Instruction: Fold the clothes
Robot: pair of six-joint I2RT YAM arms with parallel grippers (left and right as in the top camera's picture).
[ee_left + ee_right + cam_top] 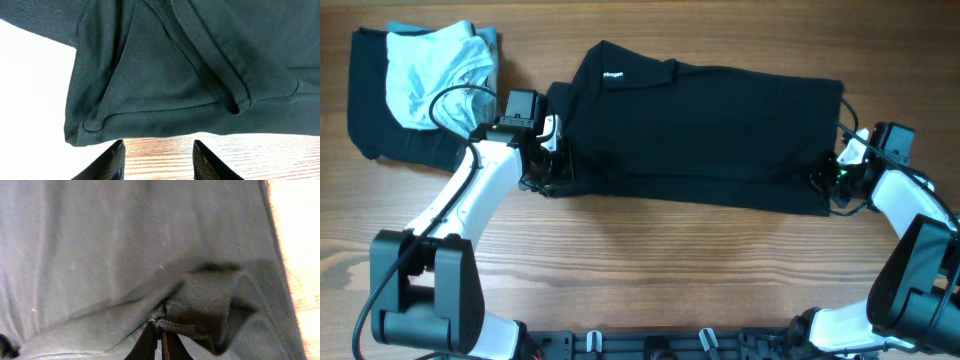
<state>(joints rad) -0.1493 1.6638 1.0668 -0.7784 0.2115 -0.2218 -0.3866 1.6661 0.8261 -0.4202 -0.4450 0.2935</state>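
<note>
Black polo shirt (700, 130) hem tight in right jaws; left jaws apart, apparently empty.

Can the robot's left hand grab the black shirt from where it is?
Probably yes. The left hand is open, and the black shirt has its edge right in front of it, with only bare table between them.

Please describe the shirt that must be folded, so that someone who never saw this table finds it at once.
On the wooden table, look at the middle: the black polo shirt lies spread wide. Unlike the dark cloth at the top left, which has a pale blue garment on it, it bears a small white neck label.
</note>
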